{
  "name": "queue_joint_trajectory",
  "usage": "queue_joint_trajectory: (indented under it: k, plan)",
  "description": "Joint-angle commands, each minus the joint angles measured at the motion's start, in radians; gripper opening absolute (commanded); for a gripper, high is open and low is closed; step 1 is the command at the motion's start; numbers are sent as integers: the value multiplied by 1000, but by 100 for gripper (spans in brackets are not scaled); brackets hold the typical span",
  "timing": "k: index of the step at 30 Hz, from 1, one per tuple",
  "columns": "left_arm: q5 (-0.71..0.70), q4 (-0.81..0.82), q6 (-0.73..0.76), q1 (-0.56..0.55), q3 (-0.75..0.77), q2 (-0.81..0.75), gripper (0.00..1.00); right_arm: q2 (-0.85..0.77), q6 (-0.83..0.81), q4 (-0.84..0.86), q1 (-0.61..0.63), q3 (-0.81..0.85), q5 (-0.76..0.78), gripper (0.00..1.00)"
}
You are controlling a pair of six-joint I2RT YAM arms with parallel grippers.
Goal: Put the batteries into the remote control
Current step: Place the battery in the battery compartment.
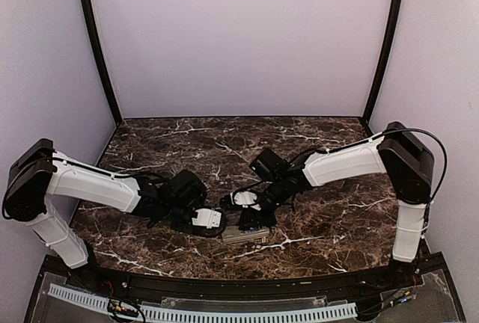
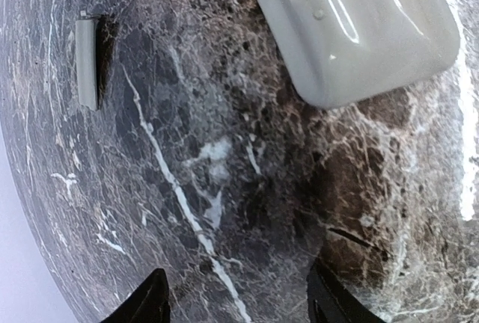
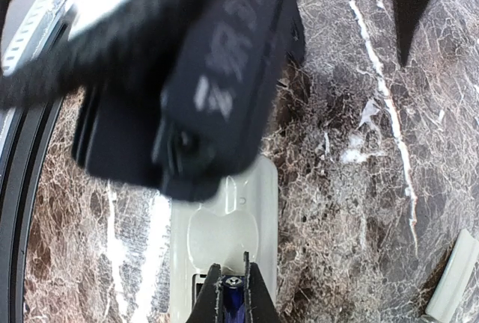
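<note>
My right gripper (image 3: 233,282) has its fingers pinched together on one slim blue battery (image 3: 235,304). Only a sliver of it shows between them, directly over the recessed end of the remote control (image 3: 224,226). The remote lies back-up on the marble table (image 2: 224,188). I can't tell whether the cell touches the recess yet. My left gripper (image 2: 239,304) has its fingers apart and empty, just beside the remote's opposite, rounded end and clear of it. The flat grey cover (image 2: 87,61) lies well away from the remote. I see no second battery. I'd expect the cell to be light, rigid and slick, apt to pivot unless pinched mid-length. The remote looks like light hard plastic that may skid on polished stone, so I'd brace its long edges.
</note>
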Motion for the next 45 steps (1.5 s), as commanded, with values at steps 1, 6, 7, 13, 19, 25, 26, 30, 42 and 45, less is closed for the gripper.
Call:
queue_joint_trajectory:
  k: [1,6,7,13,19,25,26,30,42,45]
  plan:
    - [4,-119,-92,2,-46,-70,61,34,13,-34,8,-34,71,0]
    - [169,-32,-377,6,-113,-365,59,36,12,-36,8,-33,70,0]
    - [188,28,-418,7,-129,-404,59,34,11,-36,8,-34,69,0]
    - [322,602,-997,-9,-333,-557,54,31,-1,-29,8,-42,71,0]
    - [158,947,-1047,-100,-436,-308,52,30,-30,-40,10,-36,71,0]
    - [184,1279,-1036,-117,-531,-22,62,18,-75,-92,10,-21,78,0]
    - [183,1339,-1038,-117,-536,8,64,12,-79,-93,11,-26,75,0]
    - [204,1457,-987,-117,-532,155,70,7,-93,-101,17,-32,65,0]
    - [337,1304,-890,-108,-446,220,72,14,-137,-147,21,-18,89,0]
    - [380,1328,-881,-71,-449,242,72,9,-147,-155,22,-19,89,0]
